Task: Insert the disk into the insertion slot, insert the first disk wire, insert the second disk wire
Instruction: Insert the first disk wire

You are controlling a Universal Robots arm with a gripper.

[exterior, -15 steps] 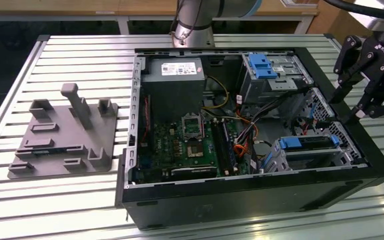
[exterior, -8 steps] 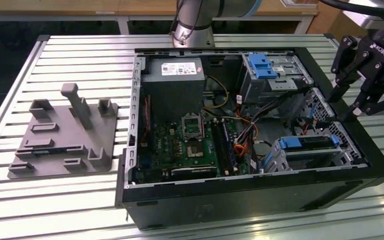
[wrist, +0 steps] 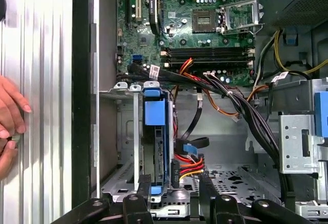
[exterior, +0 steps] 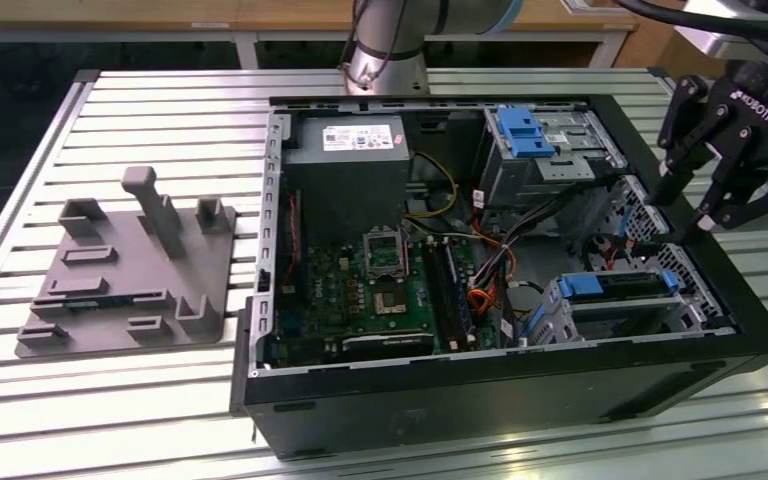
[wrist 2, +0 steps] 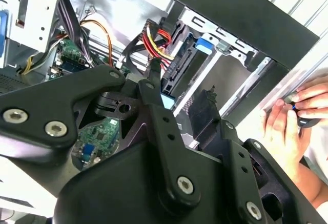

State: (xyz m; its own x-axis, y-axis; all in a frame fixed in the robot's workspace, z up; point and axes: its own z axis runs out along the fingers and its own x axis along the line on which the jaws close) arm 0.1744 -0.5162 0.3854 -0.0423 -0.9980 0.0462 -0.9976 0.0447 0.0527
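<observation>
Disk (exterior: 620, 287) rests in the insertion slot (exterior: 631, 320) at a corner of the computer case (exterior: 491, 390). My tool (exterior: 688, 208) hangs spread and empty just above that corner, I judge to reach the wires (wrist: 188, 166) beside the disk.

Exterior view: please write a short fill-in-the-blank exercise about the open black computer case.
The plastic carrier of the flat silver disk, seated in the small grey perforated metal insertion slot, is bright ___.
The black gripper hangs over the black computer case's edge at the exterior view's ___.
The grey plastic fixture lies on the slatted metal table at that view's ___.
Missing words: blue, right, left.
</observation>
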